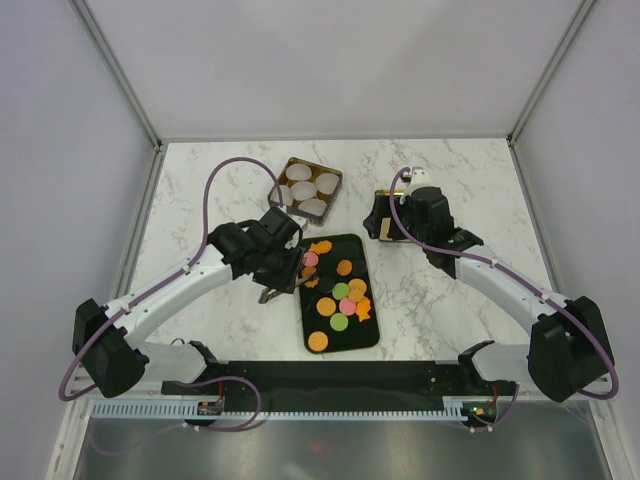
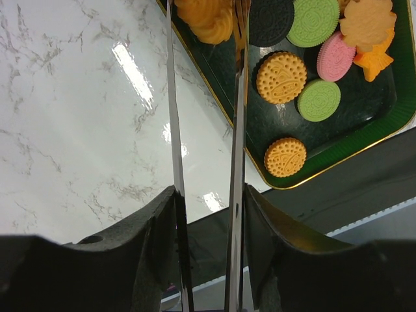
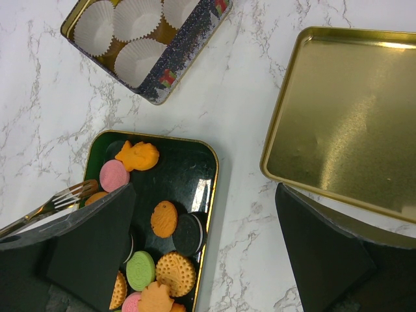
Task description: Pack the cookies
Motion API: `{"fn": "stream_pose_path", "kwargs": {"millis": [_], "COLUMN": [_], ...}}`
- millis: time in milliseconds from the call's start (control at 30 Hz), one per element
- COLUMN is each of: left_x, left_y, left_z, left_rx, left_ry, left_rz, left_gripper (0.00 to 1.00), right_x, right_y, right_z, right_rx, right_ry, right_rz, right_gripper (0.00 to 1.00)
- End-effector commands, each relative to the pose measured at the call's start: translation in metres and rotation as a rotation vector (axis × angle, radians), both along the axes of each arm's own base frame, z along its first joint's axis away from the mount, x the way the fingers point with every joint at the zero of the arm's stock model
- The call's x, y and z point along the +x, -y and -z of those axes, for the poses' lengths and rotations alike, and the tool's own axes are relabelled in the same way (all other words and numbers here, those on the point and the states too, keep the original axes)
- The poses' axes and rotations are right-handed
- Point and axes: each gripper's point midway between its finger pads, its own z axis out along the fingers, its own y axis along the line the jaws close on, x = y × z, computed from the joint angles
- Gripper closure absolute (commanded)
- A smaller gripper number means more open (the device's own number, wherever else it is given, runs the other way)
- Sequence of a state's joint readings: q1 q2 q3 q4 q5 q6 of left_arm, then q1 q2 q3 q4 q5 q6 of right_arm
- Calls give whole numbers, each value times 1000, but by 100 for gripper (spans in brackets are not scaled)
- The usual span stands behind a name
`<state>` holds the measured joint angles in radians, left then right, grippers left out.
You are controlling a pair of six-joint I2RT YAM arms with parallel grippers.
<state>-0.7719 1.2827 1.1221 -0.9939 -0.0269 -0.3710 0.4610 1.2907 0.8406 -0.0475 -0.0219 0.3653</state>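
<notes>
The cookies (image 1: 340,292), round and shaped pieces in orange, pink, green and dark brown (image 3: 162,260), lie on a black gold-rimmed tray (image 1: 362,250). My left gripper (image 1: 280,250) is shut on a pair of metal tongs (image 2: 173,130), whose two blades run forward over the tray's left edge. An orange shaped cookie (image 2: 209,21) sits between the blade tips; whether it is pinched I cannot tell. The forked tong tips (image 3: 68,194) show beside a pink cookie (image 3: 114,174). My right gripper (image 3: 201,247) hangs open over bare marble between the tray and the gold lid (image 3: 351,117).
A patterned tin (image 1: 310,186) holding several white paper cups (image 3: 140,57) stands behind the tray. The gold lid (image 1: 383,198) lies upside down to the tin's right, partly under my right wrist. A black rail (image 1: 340,375) runs along the near table edge.
</notes>
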Motion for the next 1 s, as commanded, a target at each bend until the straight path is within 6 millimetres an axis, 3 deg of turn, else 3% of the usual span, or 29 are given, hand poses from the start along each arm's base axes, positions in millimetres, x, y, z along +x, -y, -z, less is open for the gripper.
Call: {"fn": "stream_pose_path", "kwargs": {"millis": [0,700,967], "left_x": [5,11,23], "left_y": [-2,2,0], "left_z": [0,-12,-32], "left_rx": [21,3,-2], "left_ry": [35,70,146], "left_rz": [33,29,-1], "left_gripper": [50,70,73], "right_x": [6,6,6], "right_y": [-4,-4,-4], "right_z": [-20,-20,-22], "right_rx": [10,10,12], "right_ry": [49,49,55], "right_rz": [-10,-6,-8], "right_gripper": [2,2,2]}}
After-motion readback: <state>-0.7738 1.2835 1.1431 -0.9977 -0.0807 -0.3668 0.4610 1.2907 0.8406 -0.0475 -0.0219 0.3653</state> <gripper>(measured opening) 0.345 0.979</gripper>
